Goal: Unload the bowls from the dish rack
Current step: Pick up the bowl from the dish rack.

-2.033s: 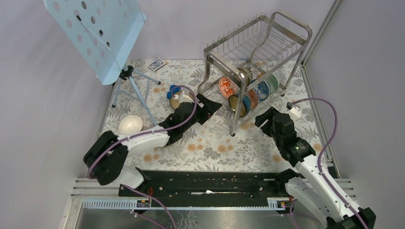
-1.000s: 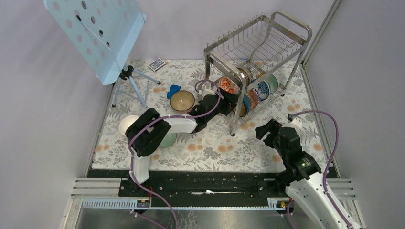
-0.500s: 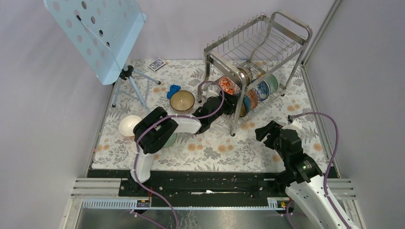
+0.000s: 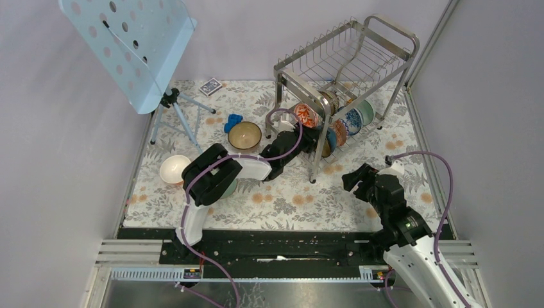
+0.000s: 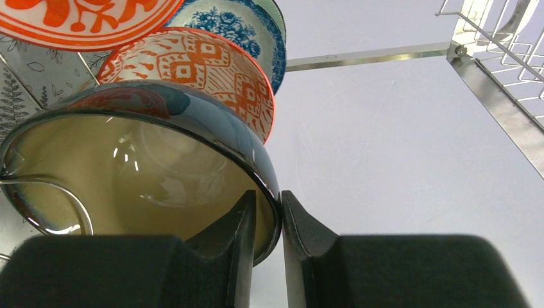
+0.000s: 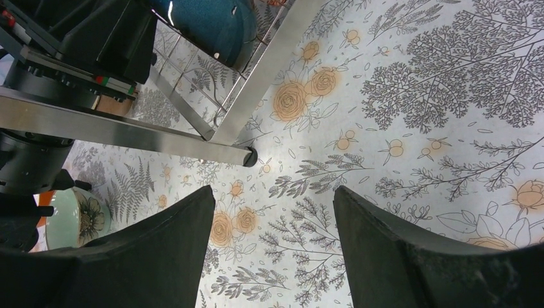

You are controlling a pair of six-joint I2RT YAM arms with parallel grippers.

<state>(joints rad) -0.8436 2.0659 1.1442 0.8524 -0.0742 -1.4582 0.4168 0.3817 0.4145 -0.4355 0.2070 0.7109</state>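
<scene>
The steel dish rack (image 4: 346,58) stands at the back right, with several bowls on edge in its lower tier: orange-red (image 4: 305,115), blue-and-white (image 4: 351,120) and pale green (image 4: 367,110). My left gripper (image 4: 315,140) reaches into that tier. In the left wrist view it (image 5: 268,196) is shut on the rim of a dark bowl with a tan inside (image 5: 141,154), one finger inside and one outside. An orange patterned bowl (image 5: 205,70) leans right behind it. My right gripper (image 4: 357,178) hovers open over the mat near the rack's front leg (image 6: 256,96), holding nothing (image 6: 274,192).
On the mat sit a brown bowl (image 4: 244,135), a white bowl (image 4: 174,168) and a pale green bowl (image 4: 226,188) half under my left arm. A pale blue music stand (image 4: 128,45) on a tripod, a card deck (image 4: 210,86) and a small blue object (image 4: 233,122) stand at the back left.
My left arm swung from the brown bowl on the mat into the rack's lower tier, and its jaws closed onto the dark bowl's rim. The right arm drew back toward its base.
</scene>
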